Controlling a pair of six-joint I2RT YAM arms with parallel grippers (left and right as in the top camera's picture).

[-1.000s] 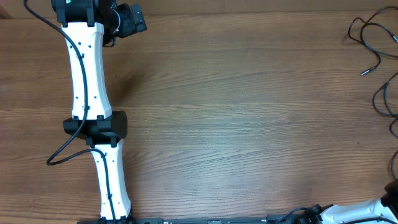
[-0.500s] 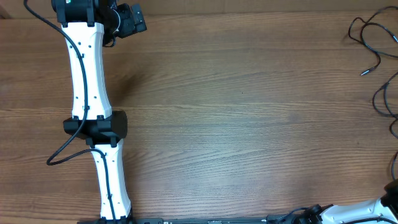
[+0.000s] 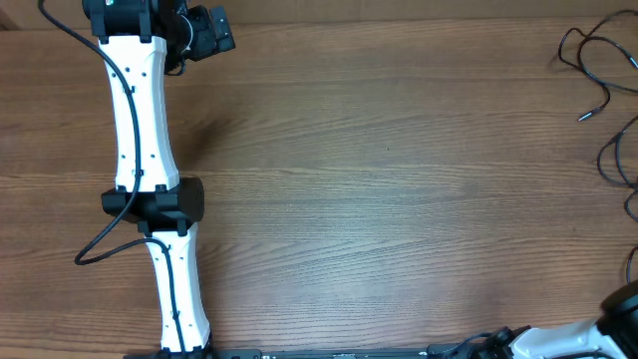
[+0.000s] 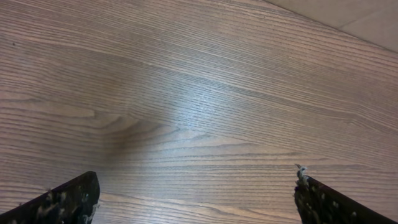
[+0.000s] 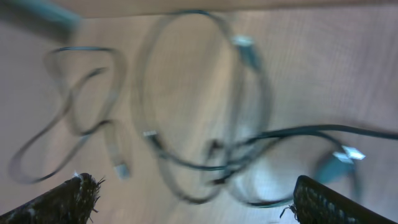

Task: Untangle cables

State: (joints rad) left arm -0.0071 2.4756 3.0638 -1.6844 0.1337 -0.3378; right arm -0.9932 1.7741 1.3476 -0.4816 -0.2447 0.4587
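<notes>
The cables (image 3: 590, 62) are thin black cords lying in loose loops at the table's far right edge, one with a small plug end (image 3: 586, 117). The right wrist view shows the cables (image 5: 205, 124) blurred, as overlapping loops with pale plug ends on the wood. My right gripper (image 5: 196, 196) hangs open over them, its jaws wide apart and nothing between them. My left gripper (image 4: 196, 186) is open above bare wood. In the overhead view it sits at the far left corner (image 3: 204, 35), far from the cables.
The left arm (image 3: 140, 130) stretches along the table's left side, with its own thicker black cable (image 3: 100, 249) looping out beside it. A part of the right arm (image 3: 558, 341) shows at the bottom right corner. The table's far edge (image 4: 348, 18) is close to the left gripper.
The dark part of the right arm at the bottom right corner has shifted slightly left. The left arm has not moved.
</notes>
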